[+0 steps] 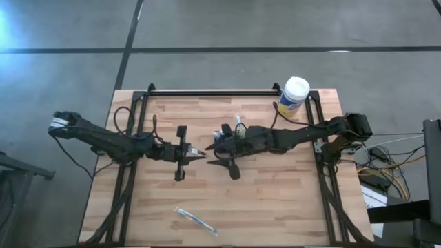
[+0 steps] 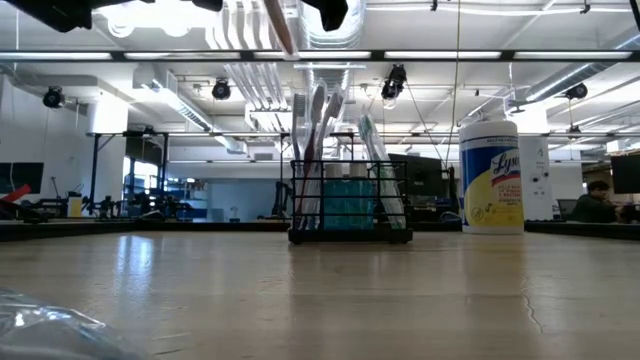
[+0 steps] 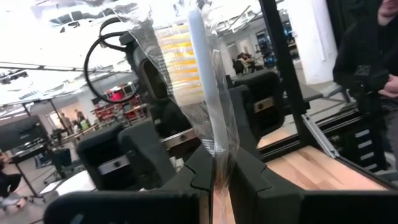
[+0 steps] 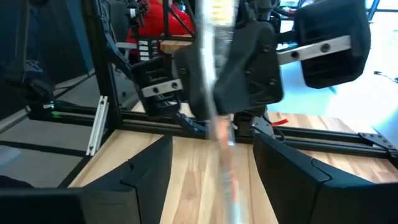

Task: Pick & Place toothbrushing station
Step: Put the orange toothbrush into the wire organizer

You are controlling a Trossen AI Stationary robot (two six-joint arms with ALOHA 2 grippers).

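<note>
The black wire-mesh caddy (image 2: 350, 205) stands on its base on the table, holding several toothbrushes upright; in the high view it shows partly under my right arm (image 1: 239, 127). My left gripper (image 1: 196, 153) is shut on a toothbrush in clear wrap (image 3: 202, 74), held high above mid-table. My right gripper (image 1: 218, 153) faces it, open, with a finger on either side of the wrapped toothbrush (image 4: 214, 118); I cannot tell whether they touch it. Another wrapped toothbrush (image 1: 196, 219) lies flat near the table's near edge. My left gripper pinches the wrapped toothbrush (image 3: 219, 167) between its two fingers, wrap and handle together. The fingers come about level from the table's left. The toothbrush sticks out beyond the fingertips toward my right gripper and hangs slanted, clear of the table, as the low view shows (image 2: 281, 27).
A white-lidded, yellow-labelled round canister (image 1: 295, 95) stands at the far right, also in the low view (image 2: 491, 178). Black frame rails run along the table's left, right and far edges (image 1: 207, 91). A person in dark clothes (image 3: 370, 56) stands beyond the table.
</note>
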